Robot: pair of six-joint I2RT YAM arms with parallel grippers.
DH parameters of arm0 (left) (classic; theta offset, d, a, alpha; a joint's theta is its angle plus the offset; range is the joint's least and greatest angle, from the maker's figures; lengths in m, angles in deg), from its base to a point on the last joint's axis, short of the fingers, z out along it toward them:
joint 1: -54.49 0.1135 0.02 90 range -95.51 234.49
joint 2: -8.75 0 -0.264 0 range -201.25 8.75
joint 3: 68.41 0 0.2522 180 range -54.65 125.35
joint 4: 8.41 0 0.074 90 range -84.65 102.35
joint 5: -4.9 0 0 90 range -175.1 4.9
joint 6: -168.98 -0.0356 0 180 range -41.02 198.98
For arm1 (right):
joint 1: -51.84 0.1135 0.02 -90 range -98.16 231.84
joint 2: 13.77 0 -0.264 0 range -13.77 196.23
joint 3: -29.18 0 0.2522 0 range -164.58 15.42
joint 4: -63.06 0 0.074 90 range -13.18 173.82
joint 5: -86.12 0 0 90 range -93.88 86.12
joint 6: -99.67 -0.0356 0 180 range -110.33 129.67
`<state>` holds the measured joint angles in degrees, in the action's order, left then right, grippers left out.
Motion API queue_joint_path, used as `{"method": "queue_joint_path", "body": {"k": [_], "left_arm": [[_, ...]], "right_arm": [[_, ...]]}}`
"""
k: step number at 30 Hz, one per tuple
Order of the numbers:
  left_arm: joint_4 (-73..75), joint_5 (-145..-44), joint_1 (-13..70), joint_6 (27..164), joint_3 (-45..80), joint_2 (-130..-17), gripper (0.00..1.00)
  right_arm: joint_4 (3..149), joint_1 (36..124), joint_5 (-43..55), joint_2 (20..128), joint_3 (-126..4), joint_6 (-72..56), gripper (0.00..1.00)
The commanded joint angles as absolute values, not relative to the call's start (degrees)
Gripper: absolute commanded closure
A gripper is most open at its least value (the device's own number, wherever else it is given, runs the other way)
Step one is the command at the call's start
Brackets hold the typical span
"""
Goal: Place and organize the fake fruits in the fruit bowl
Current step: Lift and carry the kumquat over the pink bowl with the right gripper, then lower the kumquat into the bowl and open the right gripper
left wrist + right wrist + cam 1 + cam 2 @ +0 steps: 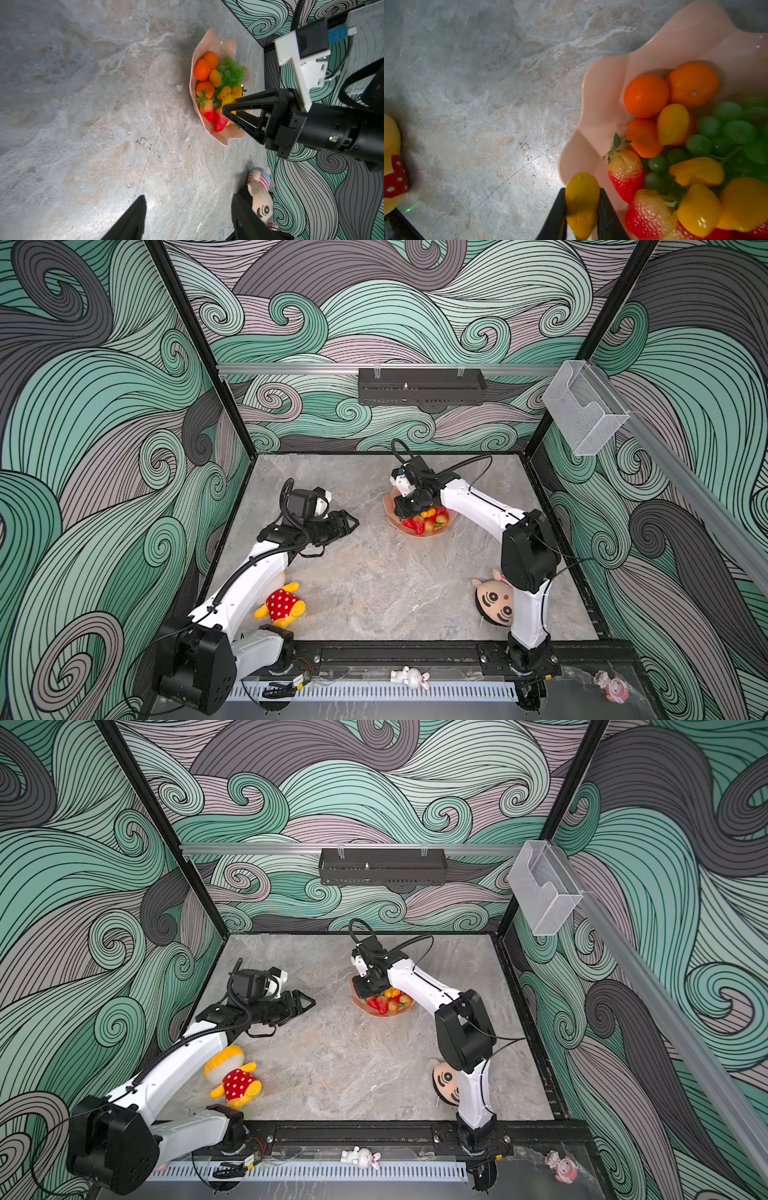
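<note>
Pale salmon-pink fruit bowl (pixel 602 93). Bright orange tangerines (pixel 646 95), green grape bunch (pixel 739 132), red strawberries (pixel 627 176) with green tops, yellow-orange kumquats (pixel 672 123). Grey-beige marbled worktop (pixel 488 83). Teal, grey and mauve wave swirls, black-lined, on walls (pixel 374 302). Yellow plush toy (pixel 282 605), red white-dotted top.

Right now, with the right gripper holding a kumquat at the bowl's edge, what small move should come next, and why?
Probably ease the right gripper slightly inward over the fruit bowl, then open. It is shut on a kumquat right at the rim, while the other fruits lie inside; releasing here might drop it outside.
</note>
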<state>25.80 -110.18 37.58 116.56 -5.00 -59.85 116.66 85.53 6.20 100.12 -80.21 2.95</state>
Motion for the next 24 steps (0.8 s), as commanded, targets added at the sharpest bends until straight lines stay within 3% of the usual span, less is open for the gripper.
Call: {"method": "queue_joint_path", "body": {"k": [1,12,24], "left_arm": [[23.0,-107.9,35.5,117.0,-1.4,-62.5,0.33],[21.8,-107.4,31.7,116.0,4.9,-71.2,0.33],[22.0,-106.3,31.4,115.8,3.6,-70.6,0.33]], "right_arm": [[117.4,84.2,4.7,100.2,-82.6,2.6,0.79],[123.7,82.4,-4.4,108.4,-91.2,3.4,0.79],[125.7,82.2,-8.4,112.2,-93.9,3.7,0.79]]}}
